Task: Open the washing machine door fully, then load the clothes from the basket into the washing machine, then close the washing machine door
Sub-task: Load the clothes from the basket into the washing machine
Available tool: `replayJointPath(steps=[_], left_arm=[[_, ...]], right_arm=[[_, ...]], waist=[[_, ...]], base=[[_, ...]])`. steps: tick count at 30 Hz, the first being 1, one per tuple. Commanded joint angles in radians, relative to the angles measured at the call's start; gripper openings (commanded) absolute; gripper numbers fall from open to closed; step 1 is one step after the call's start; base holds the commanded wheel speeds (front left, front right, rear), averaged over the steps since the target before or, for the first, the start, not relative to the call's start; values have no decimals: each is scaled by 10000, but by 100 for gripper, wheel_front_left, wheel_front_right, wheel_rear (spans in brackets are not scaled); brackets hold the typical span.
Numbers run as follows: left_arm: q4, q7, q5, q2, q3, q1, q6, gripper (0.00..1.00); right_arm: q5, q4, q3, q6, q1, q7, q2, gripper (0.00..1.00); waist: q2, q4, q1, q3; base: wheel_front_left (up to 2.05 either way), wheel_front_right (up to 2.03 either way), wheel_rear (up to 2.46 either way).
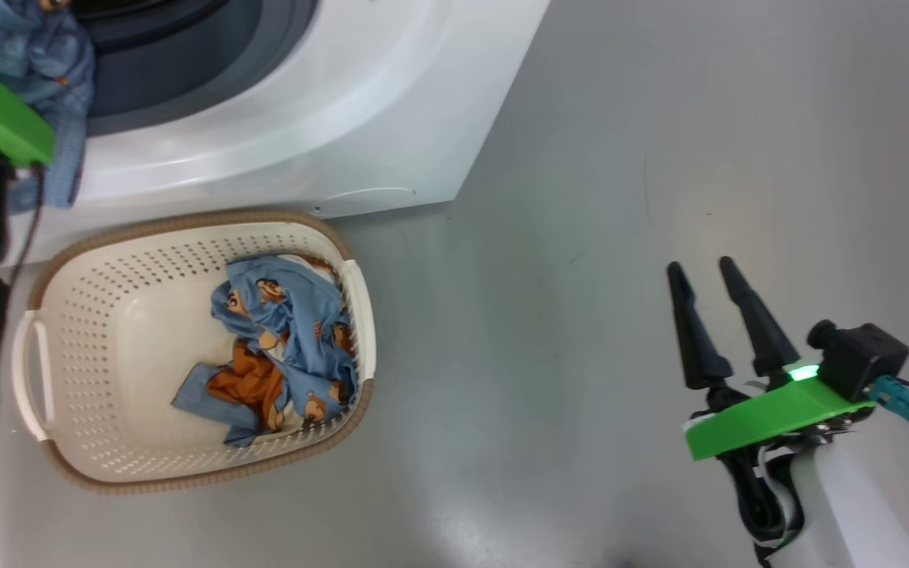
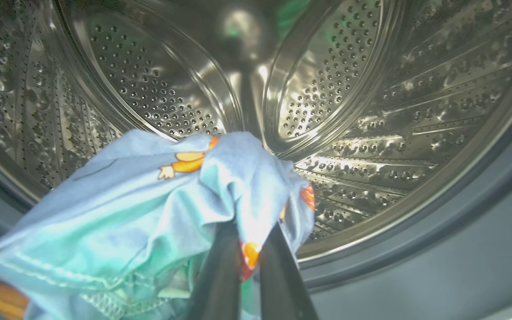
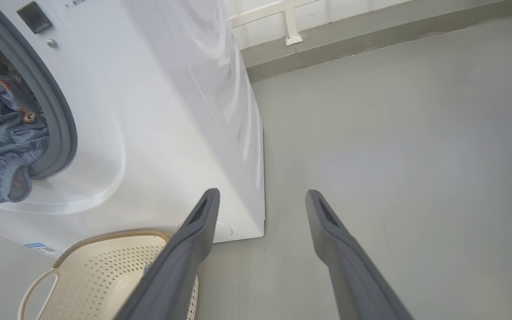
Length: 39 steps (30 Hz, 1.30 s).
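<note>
Two arms, one loaded

Left gripper (image 2: pixel 252 231) reaches into the washing machine (image 2: pixel 371 133) drum, pinched tight on a blue garment (image 2: pixel 149 200). Right gripper (image 1: pixel 699 266) hangs spread wide above the floor (image 1: pixel 565 237), right of the basket (image 1: pixel 186 225); clothes (image 1: pixel 281 339), seemingly one bundle, lie inside it.

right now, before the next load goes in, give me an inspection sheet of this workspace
surface: smooth grey floor
job's things: big white front-loading washing machine, steel drum exposed; cream perforated plastic basket on the floor before it, holding light blue animal-print clothes
clutter: nothing seen
hands: left hand shut on a light blue printed garment at the drum mouth; right hand open above the floor, holding nothing
cables: black cables looped at the right wrist
surroundings: grey skirting strip behind the machine
</note>
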Motion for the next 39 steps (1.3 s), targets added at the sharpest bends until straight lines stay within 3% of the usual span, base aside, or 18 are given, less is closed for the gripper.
replayJointPath(steps=[1, 6, 11, 22, 26, 27, 28, 29, 39], left_arm=[[66, -51, -156, 589, 41, -505, 15, 0], [600, -51, -307, 818, -548, -1208, 15, 0], [359, -51, -513, 979, -514, -1716, 15, 0], [-2752, -51, -23, 997, 939, -1440, 15, 0], [-3152, -51, 134, 911, 1215, -1160, 15, 0], [-3204, -51, 182, 895, 1305, -1096, 15, 17], [-3098, -51, 181, 853, 1352, -996, 15, 43], [-2853, -51, 181, 829, 1290, -905, 15, 100], [-1176, -51, -12, 885, 572, -930, 15, 100]], right_arm=[[-156, -203, 342, 16, -97, -48, 68, 100], [-123, -187, 525, 16, -127, -48, 185, 100], [-80, -198, 596, 16, -182, -48, 291, 100], [-67, -308, 653, 16, -392, -48, 450, 100], [-74, -321, 680, 16, -444, -48, 478, 100], [-74, -326, 680, 16, -455, -48, 486, 100], [-77, -322, 677, 16, -461, -48, 493, 100], [-81, -314, 676, 16, -461, -48, 499, 100], [-92, -262, 656, 16, -445, -48, 537, 100]], waist=[[-1, -113, 0, 61], [-1, -320, 0, 176], [-1, -486, 0, 329], [-1, -699, 0, 752], [-1, -714, 0, 817], [-1, -715, 0, 831], [-1, -709, 0, 830], [-1, -701, 0, 823], [-1, -573, 0, 749]], base=[[0, 0, 0], [0, 0, 0], [0, 0, 0], [0, 0, 0], [0, 0, 0], [0, 0, 0], [0, 0, 0], [0, 0, 0], [0, 0, 0]])
